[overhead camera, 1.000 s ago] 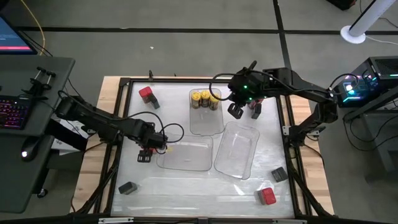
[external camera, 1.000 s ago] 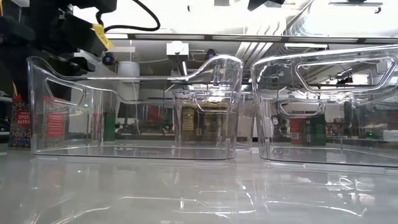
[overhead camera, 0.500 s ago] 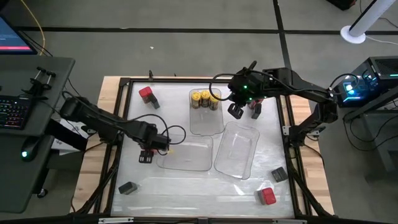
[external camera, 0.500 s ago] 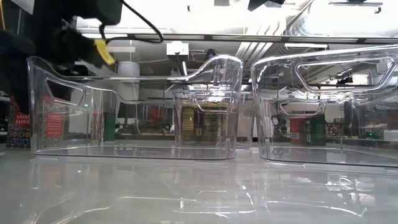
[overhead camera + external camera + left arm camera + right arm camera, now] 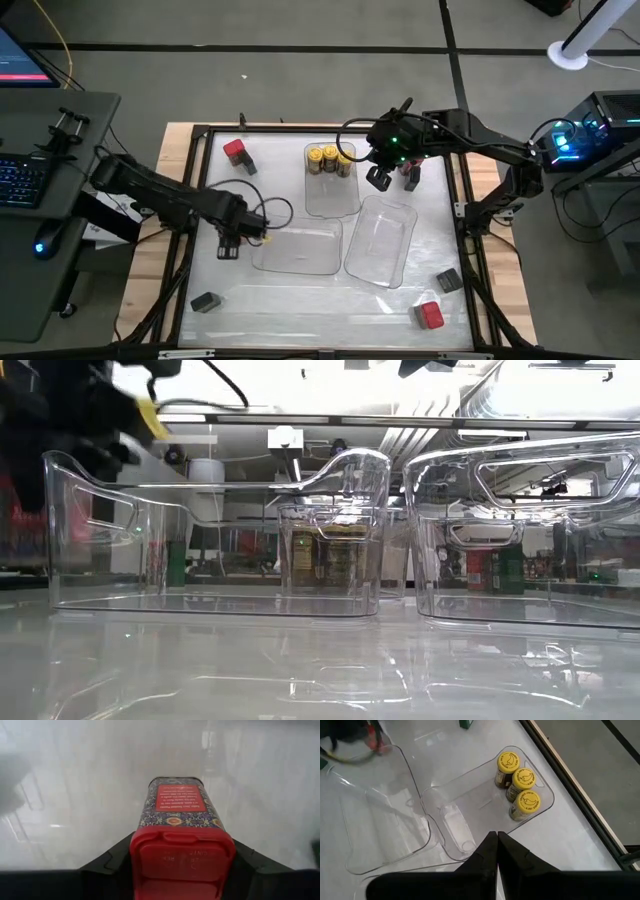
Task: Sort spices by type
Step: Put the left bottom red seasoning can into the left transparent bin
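Observation:
My left gripper is near the table's left side, just left of an empty clear tray, and is shut on a red-lidded spice tin with patterned sides. My right gripper hangs shut and empty beside the far tray, where three yellow-lidded jars stand on their bases. A red tin stands just right of it. Other spices stand on the table: a red and a dark one far left, a dark one near left, and a dark and a red one near right. My left gripper pinches the red-lidded tin at its lid end, one finger on each side of it. The fingers come from above and point down, lying along the tin, whose bottom end points at the table. In the low view the tin is only a blur off the table top.
Three clear trays lie mid-table; the right near one is empty too. A raised dark frame runs round the table. Open table surface lies along the near edge between the loose spices.
My left gripper has risen with the red-lidded tin and drifted a little toward the table's left edge. In the low view the tin stood on the table a second ago and is now lifted clear of it. The right arm has kept still.

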